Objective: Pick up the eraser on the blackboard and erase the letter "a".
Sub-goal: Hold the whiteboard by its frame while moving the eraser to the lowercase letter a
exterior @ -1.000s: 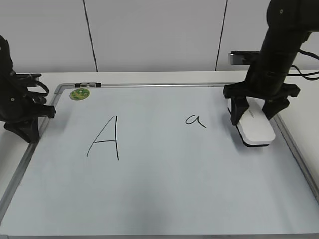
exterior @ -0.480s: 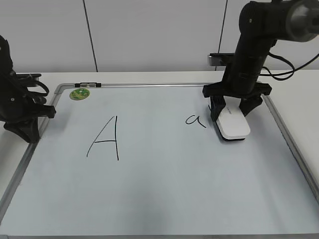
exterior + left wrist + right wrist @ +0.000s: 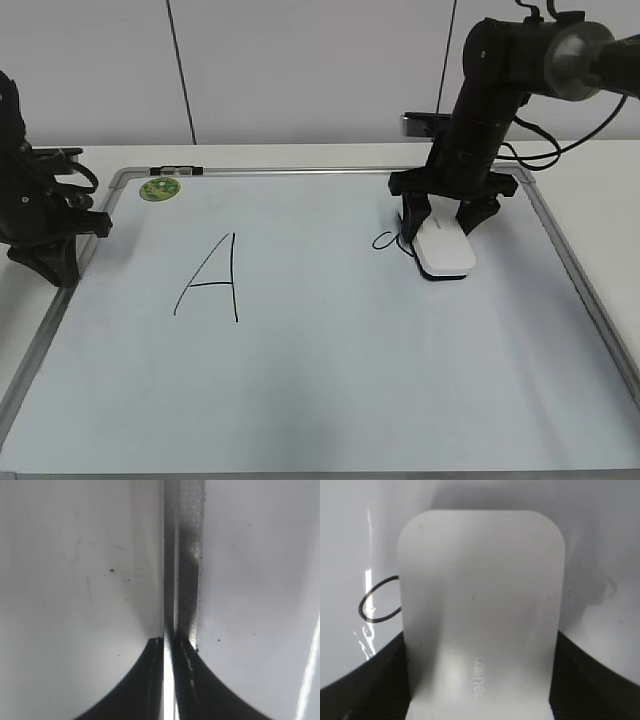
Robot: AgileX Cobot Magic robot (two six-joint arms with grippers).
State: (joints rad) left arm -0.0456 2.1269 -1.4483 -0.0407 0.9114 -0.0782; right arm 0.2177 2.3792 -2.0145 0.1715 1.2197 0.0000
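Note:
My right gripper [image 3: 440,222] is shut on the white eraser [image 3: 445,248] and presses it flat on the blackboard [image 3: 330,340]. The eraser just reaches the right edge of the small letter "a" [image 3: 384,241]; its loop and right stroke both still show. In the right wrist view the eraser [image 3: 480,615] fills the middle between my fingers [image 3: 375,680], and the loop of the "a" [image 3: 379,601] sticks out at its left edge. My left gripper [image 3: 50,262] rests at the board's left frame, shut and empty; in the left wrist view [image 3: 170,645] it sits over the frame rail [image 3: 187,570].
A large capital "A" [image 3: 212,277] is drawn on the left half of the board. A round green magnet [image 3: 159,188] sits at the board's top left corner, next to a small clip [image 3: 180,170] on the frame. A white wall stands behind the table.
My right gripper has slid the eraser left across the board, from right of the "a" up to its right side. The left arm has not moved.

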